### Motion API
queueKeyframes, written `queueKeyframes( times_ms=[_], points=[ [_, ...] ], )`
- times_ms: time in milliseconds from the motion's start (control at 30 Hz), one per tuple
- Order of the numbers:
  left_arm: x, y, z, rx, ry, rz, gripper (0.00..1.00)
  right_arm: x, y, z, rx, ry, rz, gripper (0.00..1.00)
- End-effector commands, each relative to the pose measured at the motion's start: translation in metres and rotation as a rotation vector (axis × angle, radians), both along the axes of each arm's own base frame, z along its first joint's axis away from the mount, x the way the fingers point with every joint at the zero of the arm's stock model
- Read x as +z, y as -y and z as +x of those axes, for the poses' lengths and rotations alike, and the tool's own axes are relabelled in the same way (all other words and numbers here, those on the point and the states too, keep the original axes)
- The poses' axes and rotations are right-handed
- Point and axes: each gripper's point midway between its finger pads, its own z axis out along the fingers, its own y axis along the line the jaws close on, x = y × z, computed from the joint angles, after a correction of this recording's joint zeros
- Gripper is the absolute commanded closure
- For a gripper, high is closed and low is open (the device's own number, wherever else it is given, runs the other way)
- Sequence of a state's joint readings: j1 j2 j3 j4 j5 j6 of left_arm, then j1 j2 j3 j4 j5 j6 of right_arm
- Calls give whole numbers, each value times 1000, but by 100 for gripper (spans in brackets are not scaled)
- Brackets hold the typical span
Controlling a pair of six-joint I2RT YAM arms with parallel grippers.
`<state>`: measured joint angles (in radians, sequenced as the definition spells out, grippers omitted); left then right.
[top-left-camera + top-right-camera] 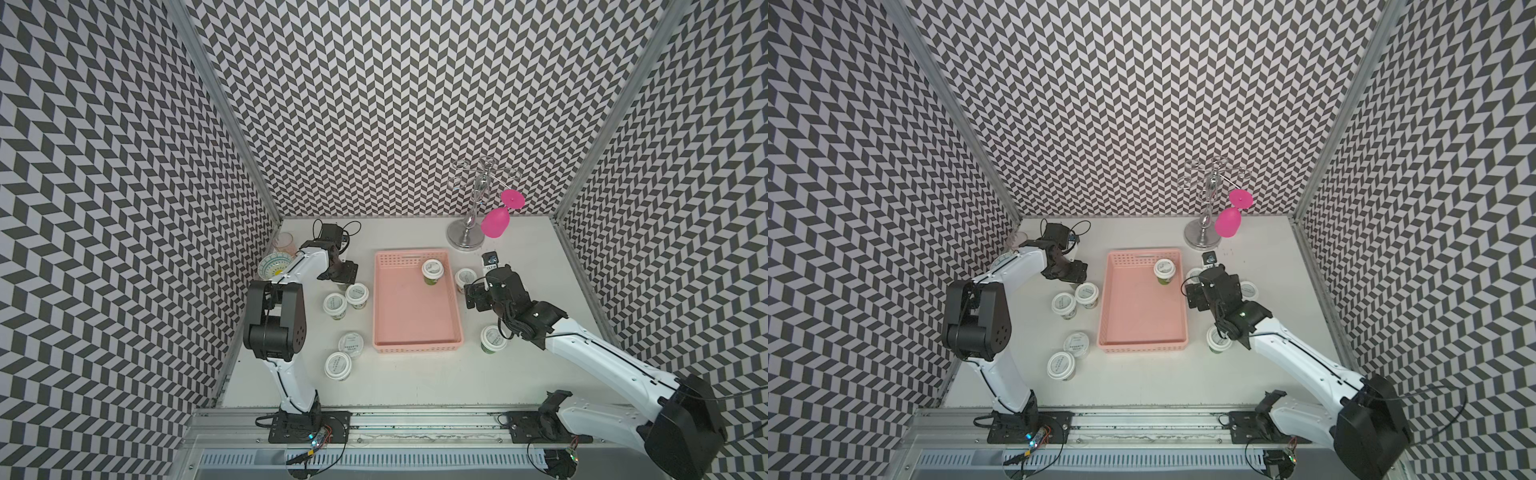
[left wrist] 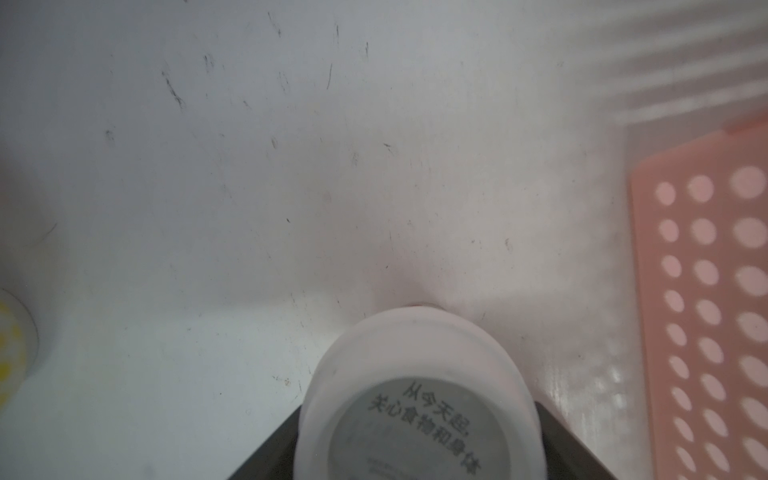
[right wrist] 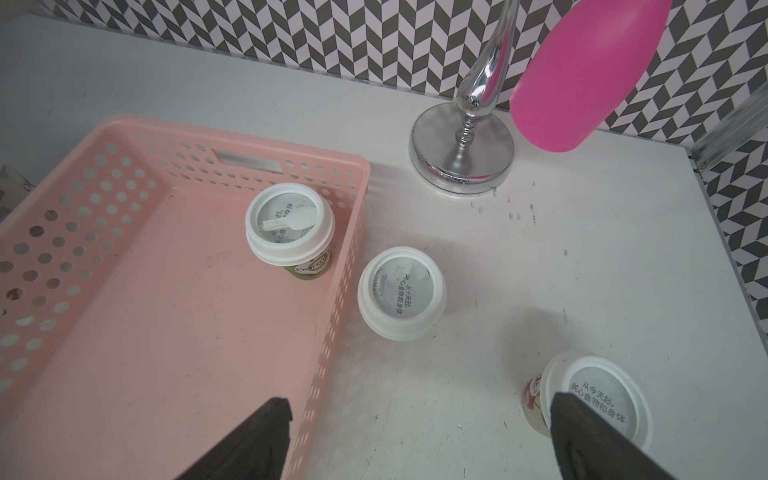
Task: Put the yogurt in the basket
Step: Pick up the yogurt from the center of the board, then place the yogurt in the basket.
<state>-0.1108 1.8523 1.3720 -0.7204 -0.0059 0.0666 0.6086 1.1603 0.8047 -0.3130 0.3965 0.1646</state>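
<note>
The left gripper (image 2: 419, 409) holds its dark fingers open on either side of a yogurt cup (image 2: 415, 365), left of centre in both top views and near the pink basket (image 1: 409, 316). The grasp is not made yet, so a lift over the basket wall must wait. The right gripper (image 3: 419, 436) gapes empty. The cup is round, with a white lid and grey print. Another cup (image 1: 432, 270) stands in the basket's upper right corner.

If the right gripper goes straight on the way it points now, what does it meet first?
Probably the yogurt cup standing just outside the basket; it lies nearly centred ahead of the open right gripper. Depth is unclear; the table might come first.
</note>
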Motion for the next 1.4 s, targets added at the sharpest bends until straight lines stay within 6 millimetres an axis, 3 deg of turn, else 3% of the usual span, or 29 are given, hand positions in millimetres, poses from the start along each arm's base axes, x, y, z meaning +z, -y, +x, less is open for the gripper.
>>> queueKeyframes(
  times_ms=[0,433,833,1133,1367],
  points=[
    [23,1,8,-12,59,2,21,0,-5,2,8,13,7,0],
    [60,0,17,-19,147,27,23,-3,-6,2,9,5,0,0],
    [108,18,30,-66,237,27,25,-4,-5,3,6,3,-6,0],
    [128,58,32,-162,274,16,25,-5,-3,3,-2,3,-16,0],
    [132,105,25,-271,275,-10,26,-8,-3,4,-5,-3,-25,1]
  ],
)
